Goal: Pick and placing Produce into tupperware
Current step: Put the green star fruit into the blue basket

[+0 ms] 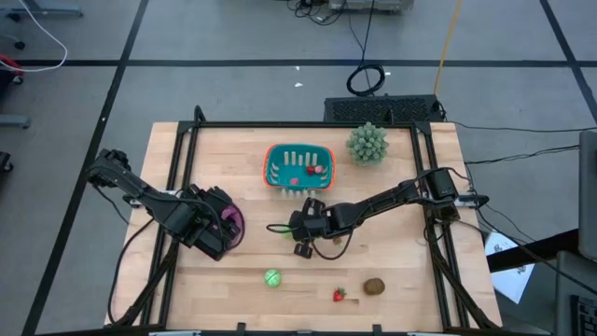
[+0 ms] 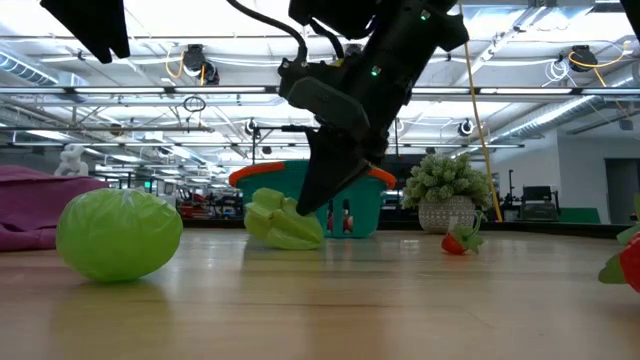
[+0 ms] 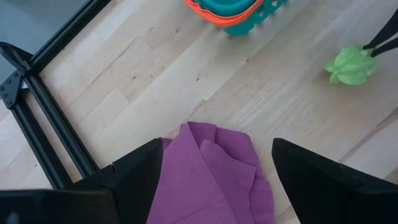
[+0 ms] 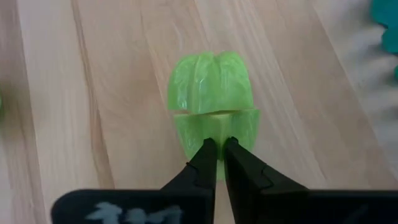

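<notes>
We see the table (image 1: 392,233), then the basket (image 1: 298,166) beyond our right gripper (image 4: 217,149). Its fingers are pressed together, pinching only the near edge of the green piece (image 4: 211,93), which lies on the wood. Such a thin hold may slip when we lift. The left gripper (image 3: 217,180) hovers spread above the cloth (image 3: 211,168).

This is a lab or industrial test hall. The low view looks past the wooden table (image 1: 233,280) into a broad open room with rows of ceiling lights (image 2: 560,60) hung from exposed metal beams. From above, a grey floor (image 1: 75,103) marked with dark lines surrounds the table, loose cables (image 1: 366,78) trail across it, and a black metal frame (image 1: 177,177) borders the tabletop.
</notes>
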Robot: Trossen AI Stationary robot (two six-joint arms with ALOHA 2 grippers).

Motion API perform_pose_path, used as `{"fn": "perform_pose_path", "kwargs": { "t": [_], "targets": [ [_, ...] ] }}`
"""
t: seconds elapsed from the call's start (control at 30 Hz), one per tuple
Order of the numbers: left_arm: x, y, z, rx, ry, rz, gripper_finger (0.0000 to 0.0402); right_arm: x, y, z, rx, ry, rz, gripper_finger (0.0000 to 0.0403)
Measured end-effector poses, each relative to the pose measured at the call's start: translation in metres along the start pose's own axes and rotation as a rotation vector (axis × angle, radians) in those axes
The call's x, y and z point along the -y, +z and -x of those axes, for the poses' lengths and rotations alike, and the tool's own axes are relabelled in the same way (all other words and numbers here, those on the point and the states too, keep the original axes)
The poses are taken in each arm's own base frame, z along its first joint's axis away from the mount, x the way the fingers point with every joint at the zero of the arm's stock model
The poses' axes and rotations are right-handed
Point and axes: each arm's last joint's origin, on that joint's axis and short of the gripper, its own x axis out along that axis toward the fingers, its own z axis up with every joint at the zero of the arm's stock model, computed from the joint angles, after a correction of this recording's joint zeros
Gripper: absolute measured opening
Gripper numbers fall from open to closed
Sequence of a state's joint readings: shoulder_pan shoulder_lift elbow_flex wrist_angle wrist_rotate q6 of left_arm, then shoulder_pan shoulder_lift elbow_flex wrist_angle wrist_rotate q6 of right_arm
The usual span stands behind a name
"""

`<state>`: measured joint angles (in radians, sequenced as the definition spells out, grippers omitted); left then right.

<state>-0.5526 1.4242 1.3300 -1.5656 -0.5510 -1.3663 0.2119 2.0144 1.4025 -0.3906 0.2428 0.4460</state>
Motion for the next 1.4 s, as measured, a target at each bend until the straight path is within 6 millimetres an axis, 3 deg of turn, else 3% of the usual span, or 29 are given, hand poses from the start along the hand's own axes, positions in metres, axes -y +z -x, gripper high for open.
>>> {"fn": "perform_pose_path", "kwargs": {
  "t": [0.73,1.4],
  "targets": [
    [0.0,0.0,0.0,-0.001,0.0,-0.001,0.0308,-0.006,-0.018,0.023,-0.138,-0.036,-0.017,0.0022],
    [0.002,-0.009,0.006,0.008,-0.024,-0.011,0.0308,-0.005,-0.017,0.032,-0.163,0.012,-0.044,0.0167]
  ]
}}
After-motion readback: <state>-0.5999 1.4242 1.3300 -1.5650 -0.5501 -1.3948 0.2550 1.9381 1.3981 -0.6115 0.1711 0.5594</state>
